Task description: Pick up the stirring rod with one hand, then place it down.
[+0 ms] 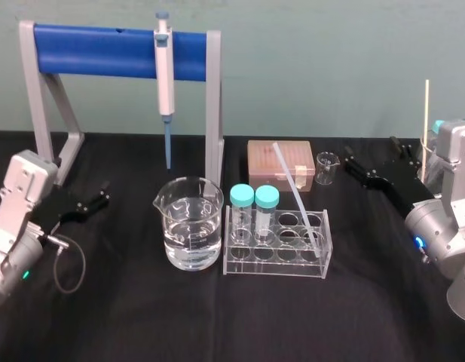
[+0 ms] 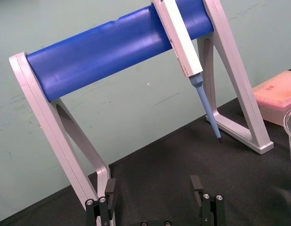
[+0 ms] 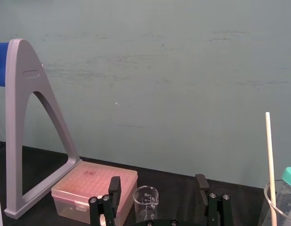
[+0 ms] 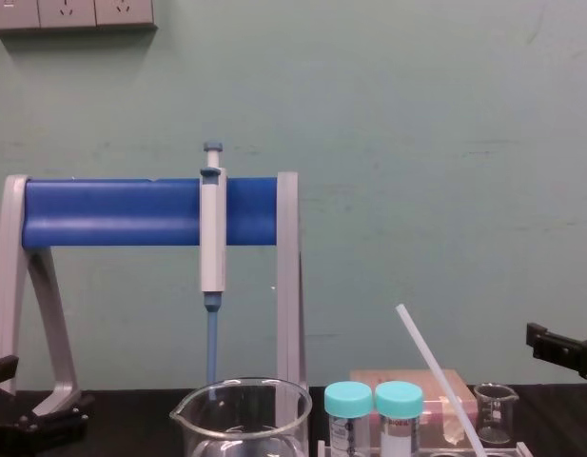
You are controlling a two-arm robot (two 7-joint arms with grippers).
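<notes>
Stirring rod (image 1: 295, 193) top clear, tube rack (image 1: 276, 270) below, beaker (image 1: 190, 226) left, tip box (image 1: 258, 162) behind

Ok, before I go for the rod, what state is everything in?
stirring rod: leaning tilted in the tube rack, unheld
left gripper: open, empty
right gripper: open, empty
pipette: hanging on the stand
large beaker: part filled, clear liquid
two tubes: capped, upright in rack
small beaker: empty, upright

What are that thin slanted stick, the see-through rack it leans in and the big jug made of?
The stirring rod looks like translucent white plastic or frosted glass: milky, smooth, straight. The rack seems clear acrylic: flat, sharp-edged, glossy panels. The beaker is likely glass: thin transparent wall, pour lip, liquid visible inside.
</notes>
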